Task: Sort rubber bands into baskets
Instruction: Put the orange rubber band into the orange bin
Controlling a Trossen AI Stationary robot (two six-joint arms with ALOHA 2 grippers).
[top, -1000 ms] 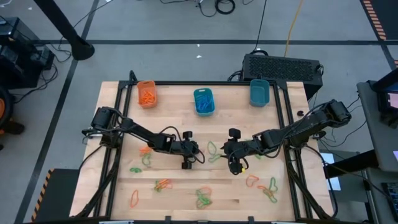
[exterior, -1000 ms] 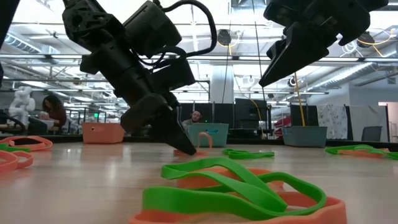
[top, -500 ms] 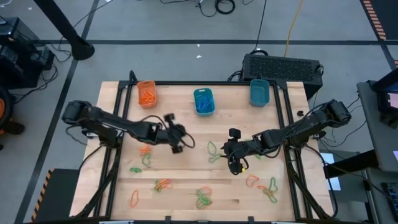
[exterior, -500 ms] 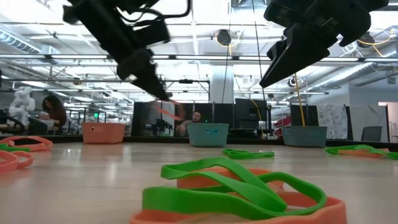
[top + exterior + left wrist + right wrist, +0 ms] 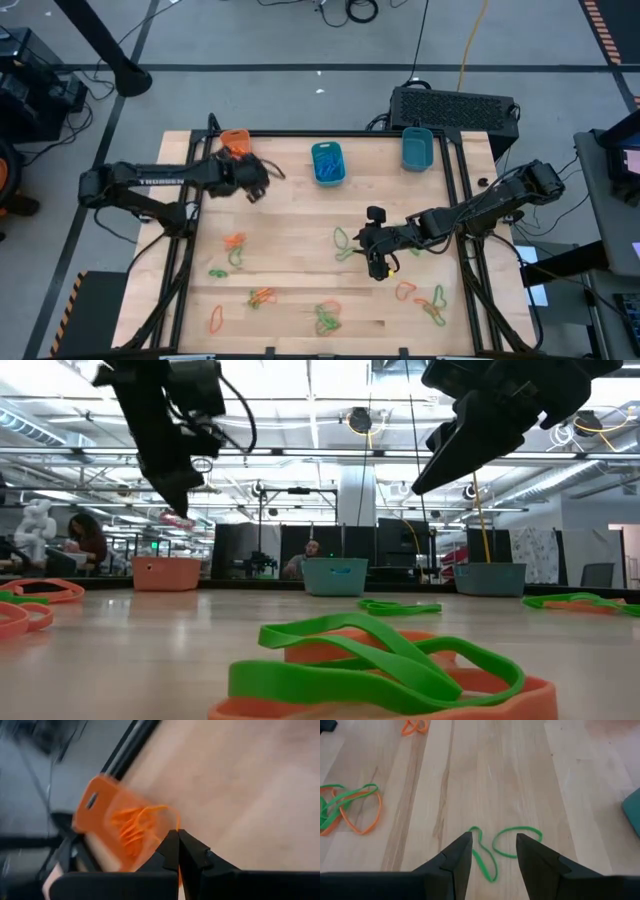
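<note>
- The left gripper (image 5: 178,839), fingers pinched together on a thin orange rubber band (image 5: 176,817), hangs just near-right of the small orange plastic basket (image 5: 235,148) at the table's far left; the drop lies a little farther left.
- The right gripper (image 5: 492,851), partly open, hovers mid-table over a green rubber loop (image 5: 517,840), which lies crosswise just beyond its fingertips.

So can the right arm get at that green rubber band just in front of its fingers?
Probably yes. The right gripper hangs open above the green rubber band, which lies flat on bare wood with nothing over it, and the left gripper is away by the orange basket.
</note>
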